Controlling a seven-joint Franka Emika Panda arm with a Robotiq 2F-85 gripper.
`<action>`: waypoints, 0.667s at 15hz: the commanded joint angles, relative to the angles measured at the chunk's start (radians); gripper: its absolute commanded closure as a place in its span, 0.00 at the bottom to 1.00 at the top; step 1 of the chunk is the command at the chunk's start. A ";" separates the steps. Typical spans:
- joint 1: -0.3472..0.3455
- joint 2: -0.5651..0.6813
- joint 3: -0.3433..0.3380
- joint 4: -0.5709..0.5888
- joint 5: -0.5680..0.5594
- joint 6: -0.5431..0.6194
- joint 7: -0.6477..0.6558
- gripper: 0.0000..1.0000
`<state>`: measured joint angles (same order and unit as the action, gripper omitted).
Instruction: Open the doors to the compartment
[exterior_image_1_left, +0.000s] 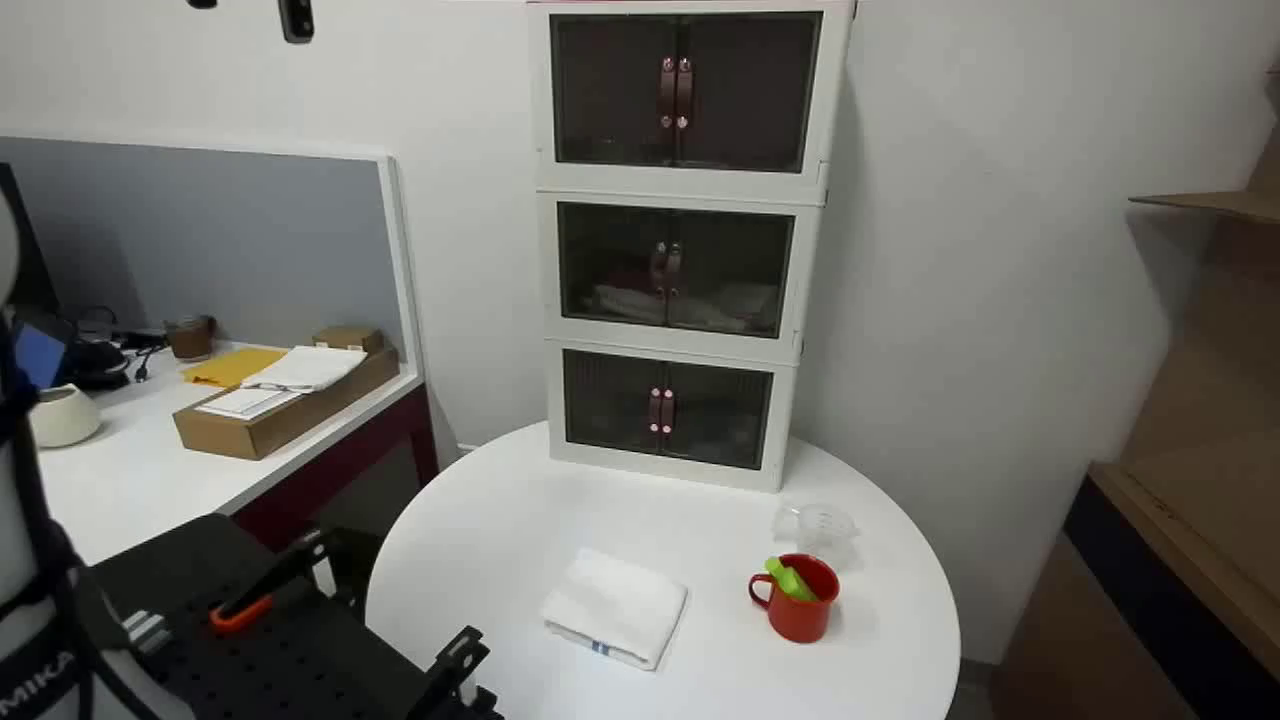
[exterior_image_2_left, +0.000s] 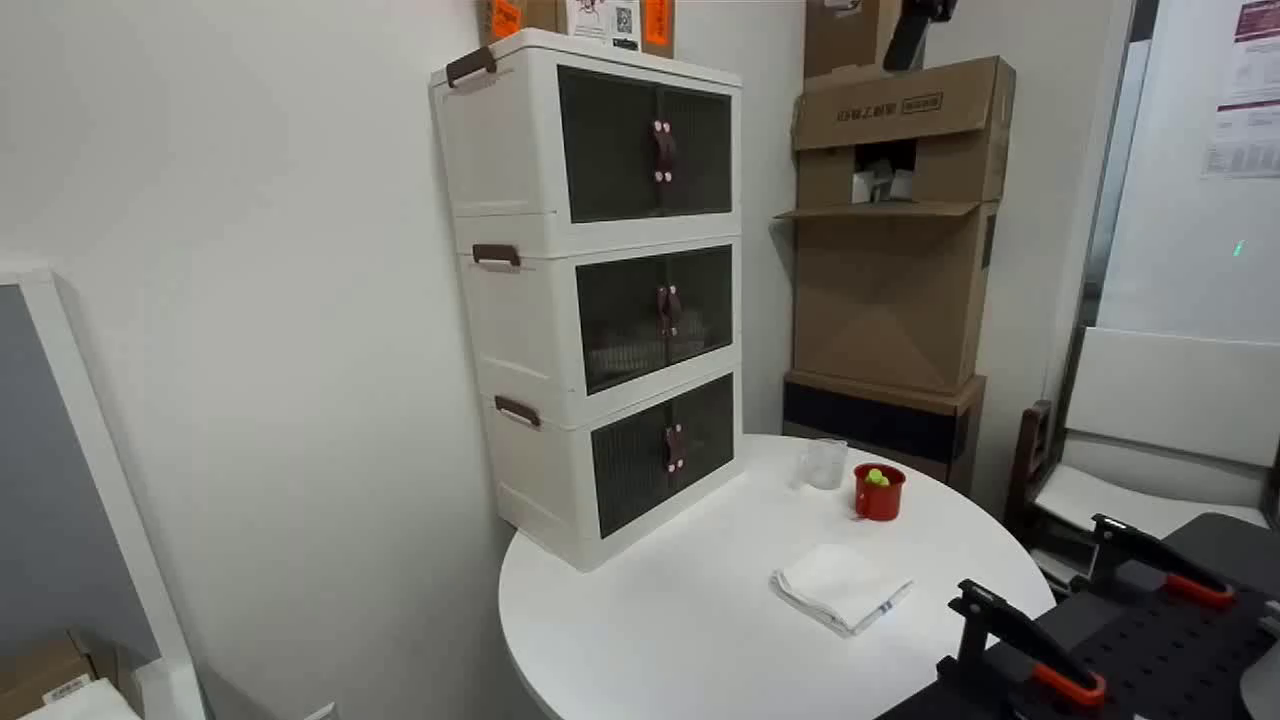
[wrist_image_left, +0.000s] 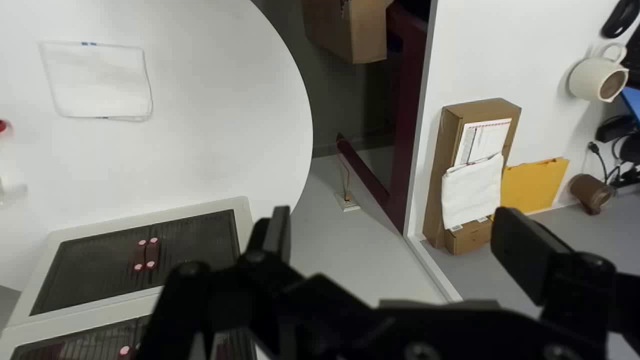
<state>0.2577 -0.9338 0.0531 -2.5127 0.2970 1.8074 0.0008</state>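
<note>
Closest to the wrist camera is your tool, its fingers spread wide with nothing held between them; past the gap lie wall and desk. You want the doors of the compartment, top tier of the white stack standing on the counter; both are closed. In an exterior view your fingertips hang at the upper edge, well left of those doors, so the coming move likely turns on carrying the tool rightward as that view has it, though depth is hard to judge. The doors' two pulls stand side by side at the middle seam, long axes upright, so catching just one may be fiddly. The wrist view doesn't reach them; it shows the bottom tier and part of the middle tier.

As for containers, you can't make out what the compartment holds. The middle tier has pale, cloth-like things inside; the bottom one is too dark to read. On the counter, a red mug carries something bright green, and a clear cup stands just beside it. A cardboard box with a hole in its front shows unidentifiable whitish things inside.
</note>
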 joint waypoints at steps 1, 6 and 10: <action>-0.028 0.001 0.016 0.005 0.017 -0.009 -0.017 0.00; -0.134 0.068 0.103 0.057 -0.170 0.029 0.029 0.00; -0.217 0.167 0.166 0.126 -0.374 0.076 0.058 0.00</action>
<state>0.0978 -0.8653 0.1706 -2.4677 0.0435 1.8667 0.0221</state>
